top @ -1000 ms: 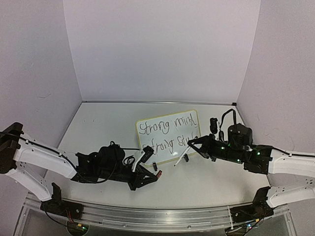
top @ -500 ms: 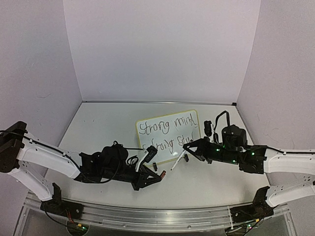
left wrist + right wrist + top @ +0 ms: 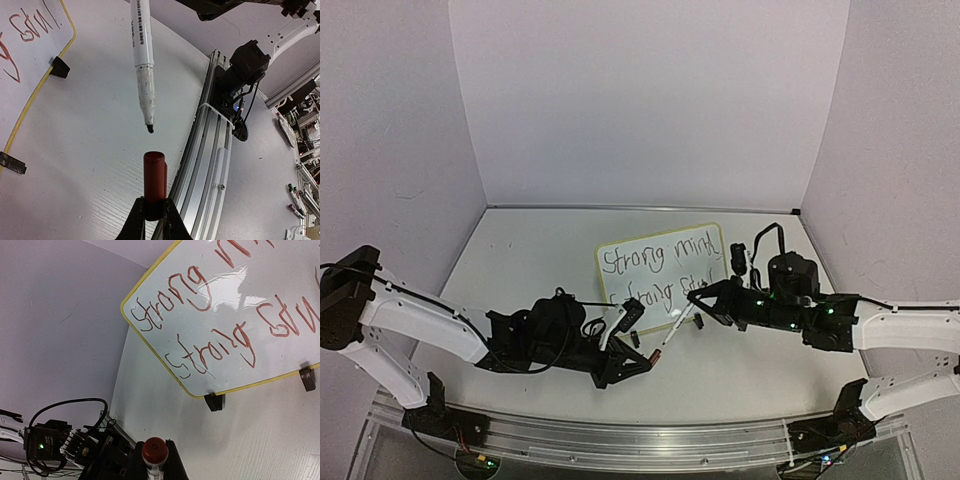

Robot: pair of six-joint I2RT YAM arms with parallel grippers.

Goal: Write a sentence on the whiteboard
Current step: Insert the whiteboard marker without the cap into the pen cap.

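In front of the whiteboard's lower edge, the left end effector [image 3: 152, 216] is pinched narrow on the base of a short dark-red cylindrical marker cap [image 3: 155, 175], open end outward. The bare dark tip of a slim white marker [image 3: 141, 55] points at that cap, close to it but apart. The right end effector [image 3: 154, 462], in front of the whiteboard's lower right corner, is clamped on the marker's barrel near its red rear end. Behind both, the small rounded white board with a thin pale-yellow frame [image 3: 285, 362] stands tilted on black clips [image 3: 215, 401] mid-counter [image 3: 540, 260]. The handwritten sentence [image 3: 215, 347] fills it in two lines, roughly "Strong mind / Strong soul". Writing appears complete; only recapping the marker seems left.
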